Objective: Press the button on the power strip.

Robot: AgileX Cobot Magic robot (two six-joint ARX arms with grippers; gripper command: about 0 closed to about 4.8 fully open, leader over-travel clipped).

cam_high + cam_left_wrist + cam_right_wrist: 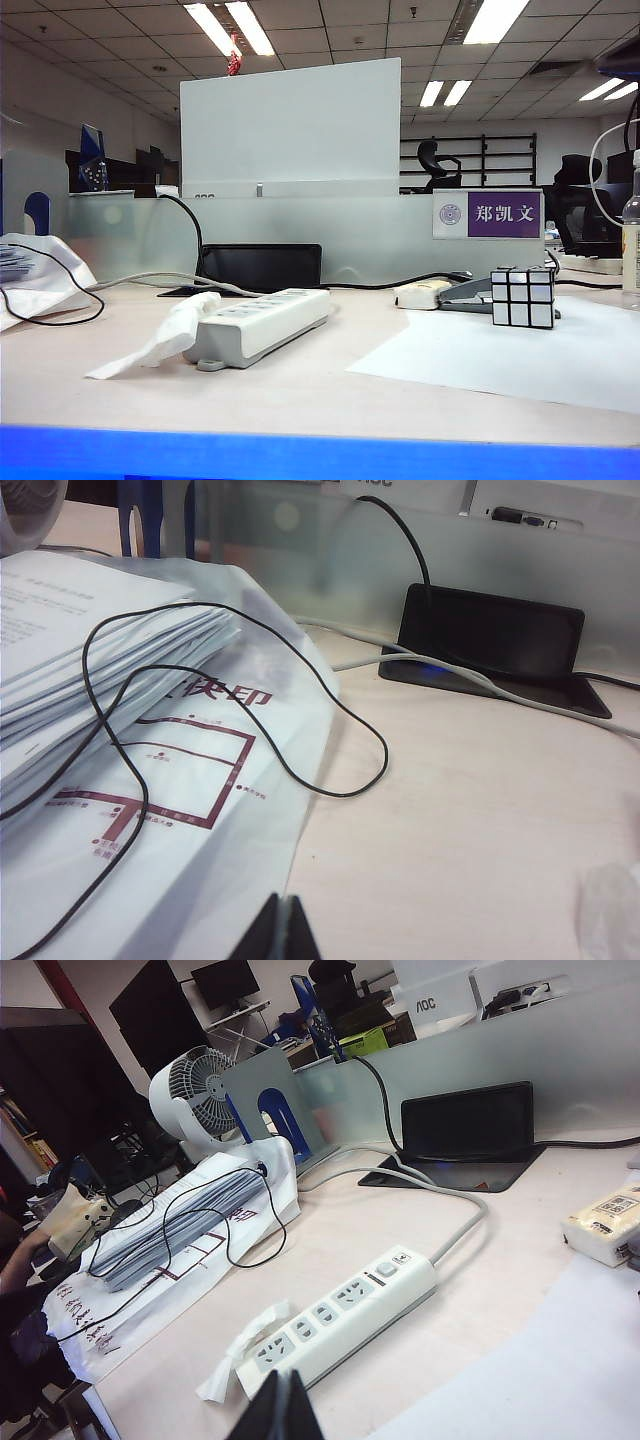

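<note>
The strip (262, 325) lies on the desk (330, 390), a tissue (160, 340) against its near end and its button (387, 1270) at the cable end. The right gripper (277, 1410) hovers near the tissue end, fingertips pressed together, holding nothing. The left gripper (280, 932), likewise closed and empty, sits well apart beside a paper stack (90, 650).

The long pale grey-white plastic power strip (262, 324) (343, 1318) lies flat on the table, sockets up, grey cable (455, 1210) trailing behind it.

The left gripper (281, 932) and the right gripper (277, 1412) show pressed-together fingertips, clear of it.
</note>
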